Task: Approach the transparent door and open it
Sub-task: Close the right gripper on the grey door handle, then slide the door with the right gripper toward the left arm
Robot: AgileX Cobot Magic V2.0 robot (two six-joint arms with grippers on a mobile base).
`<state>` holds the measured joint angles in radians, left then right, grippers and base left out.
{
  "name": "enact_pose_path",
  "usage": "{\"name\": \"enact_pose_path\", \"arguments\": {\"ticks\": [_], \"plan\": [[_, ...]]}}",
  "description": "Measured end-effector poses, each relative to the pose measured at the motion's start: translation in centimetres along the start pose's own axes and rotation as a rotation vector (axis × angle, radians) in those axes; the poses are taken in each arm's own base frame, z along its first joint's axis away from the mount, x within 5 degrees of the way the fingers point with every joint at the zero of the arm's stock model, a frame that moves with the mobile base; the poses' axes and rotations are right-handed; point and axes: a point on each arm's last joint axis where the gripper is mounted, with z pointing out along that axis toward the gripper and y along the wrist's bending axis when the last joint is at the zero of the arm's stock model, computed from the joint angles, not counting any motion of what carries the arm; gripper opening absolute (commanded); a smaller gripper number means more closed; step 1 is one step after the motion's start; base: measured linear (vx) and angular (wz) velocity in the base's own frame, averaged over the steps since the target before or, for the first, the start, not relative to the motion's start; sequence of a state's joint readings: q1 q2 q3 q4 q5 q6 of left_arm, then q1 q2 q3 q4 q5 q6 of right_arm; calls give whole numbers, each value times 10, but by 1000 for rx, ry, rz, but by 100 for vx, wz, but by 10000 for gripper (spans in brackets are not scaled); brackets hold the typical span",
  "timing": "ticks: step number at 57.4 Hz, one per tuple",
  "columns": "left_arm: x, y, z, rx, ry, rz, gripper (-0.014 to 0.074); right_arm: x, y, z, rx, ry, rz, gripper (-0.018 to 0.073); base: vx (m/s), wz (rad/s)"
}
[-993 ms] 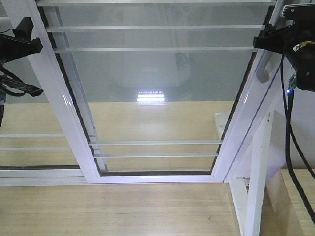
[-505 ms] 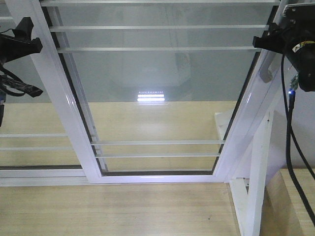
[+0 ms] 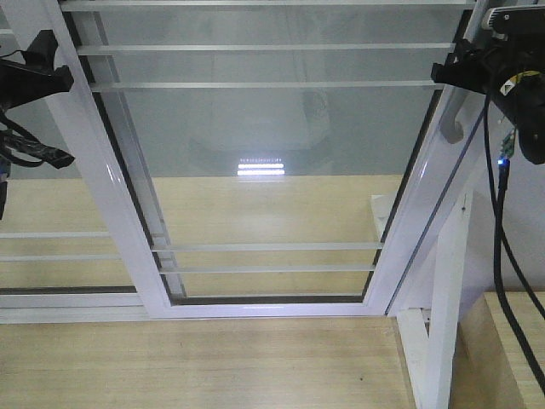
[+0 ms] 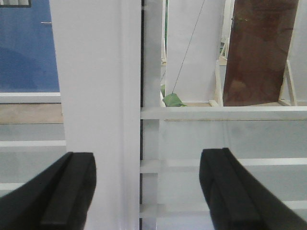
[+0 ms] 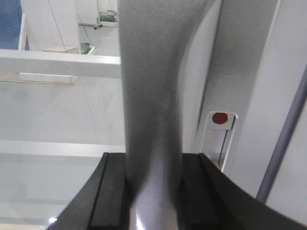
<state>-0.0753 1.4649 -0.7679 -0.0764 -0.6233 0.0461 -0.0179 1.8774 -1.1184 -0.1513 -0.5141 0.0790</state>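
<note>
While the right end effector (image 5: 152,189) clamps the handle (image 5: 151,96) above wood floor (image 3: 213,362), left end effector (image 4: 148,175) gapes.

I am looking at the tall clear-glass door in a white metal frame (image 3: 272,153), crossed by thin white horizontal bars (image 3: 264,85); its curved pale pull handle (image 5: 152,96) is sitting clamped in my right gripper (image 5: 153,191).

Left gripper (image 4: 146,191) is held high at the left, jaws spread wide apart and level with each other. Right gripper (image 5: 152,191) is high at the right, with jaws clamped against both sides of the pull handle (image 5: 148,86).
</note>
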Motion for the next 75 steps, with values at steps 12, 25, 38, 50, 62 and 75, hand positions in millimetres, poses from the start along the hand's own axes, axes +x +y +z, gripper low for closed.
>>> {"name": "enact_pose_path", "arguments": {"ticks": [12,25,38,50,62,75], "plan": [[0,0,0,0,0,0,557,-1,24,1,-52,1,-2,-9,0,0],[0,0,0,0,0,0,557,-2,56,1,-133,-12,-22,-9,0,0],[0,0,0,0,0,0,557,-3,90,0,-228,-35,-50,-9,0,0],[0,0,0,0,1,0,557,-3,116,-1,-298,-50,-65,-9,1,2],[0,0,0,0,2,0,556,-1,135,-3,-350,-52,-81,-9,0,1],[0,0,0,0,5,0,556,-2,146,-5,-364,-52,-63,-9,0,0]]}}
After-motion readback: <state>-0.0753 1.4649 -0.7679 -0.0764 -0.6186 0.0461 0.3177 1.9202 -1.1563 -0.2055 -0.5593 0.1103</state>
